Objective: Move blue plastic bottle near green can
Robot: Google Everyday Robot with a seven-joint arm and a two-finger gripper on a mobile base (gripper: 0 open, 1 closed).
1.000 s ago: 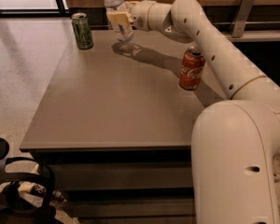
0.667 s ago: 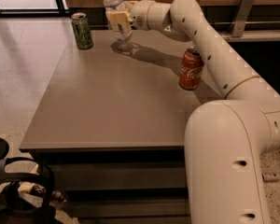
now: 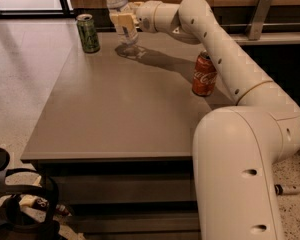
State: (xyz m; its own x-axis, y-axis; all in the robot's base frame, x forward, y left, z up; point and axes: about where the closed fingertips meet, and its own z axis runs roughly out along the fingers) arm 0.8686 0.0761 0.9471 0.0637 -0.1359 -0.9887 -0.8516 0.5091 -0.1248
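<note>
Moved: gripper (image 3: 124, 21) and blue plastic bottle (image 3: 118, 1) sit a little further left than 1.0 s ago, closer to the green can (image 3: 88, 33); both cans are unchanged.
Camera view, gripper: at the far edge of the table (image 3: 115, 114), fingers clamped on the bottle's label band, closed only to bottle width.
Bottle: upright in the grip, white cap on, clear walls; fill level unreadable. Base at or just over the tabletop, cannot tell which.
Bottle vs green can: bottle to the can's right, near, not touching.
Green can: upright near the far left corner, silver top; contents not visible.
Red Coca-Cola can (image 3: 204, 74): upright by the right edge, under the arm (image 3: 230, 59), well apart from the bottle; contents not visible.
Floor: dark straps (image 3: 20, 209) at lower left.
</note>
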